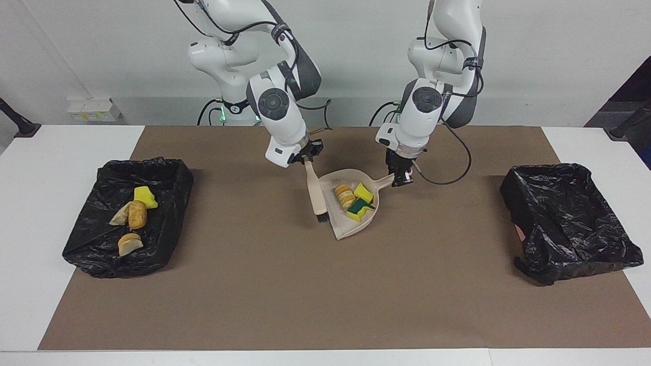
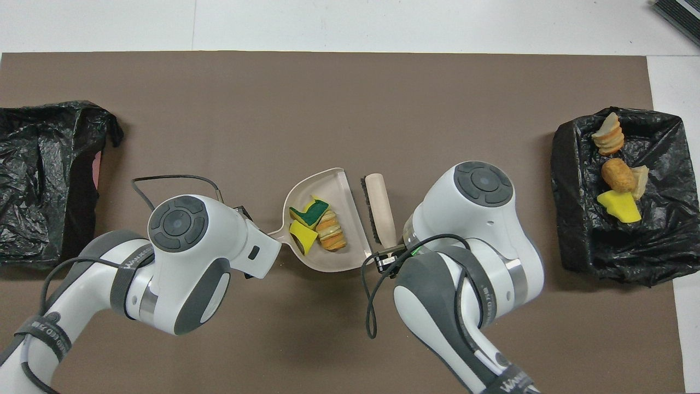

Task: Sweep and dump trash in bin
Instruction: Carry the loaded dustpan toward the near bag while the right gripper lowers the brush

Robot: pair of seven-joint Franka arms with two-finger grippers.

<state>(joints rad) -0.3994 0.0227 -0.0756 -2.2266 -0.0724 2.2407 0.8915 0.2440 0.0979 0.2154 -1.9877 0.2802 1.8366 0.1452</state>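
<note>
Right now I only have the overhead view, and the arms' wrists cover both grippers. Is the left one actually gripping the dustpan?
Observer: Yes. In the facing view the left gripper is shut on the handle end of the dustpan, with three scraps in it.
Operator: And the brush?
Observer: The right gripper is shut on the handle end of the brush, which slants down beside the pan's open lip.
</note>
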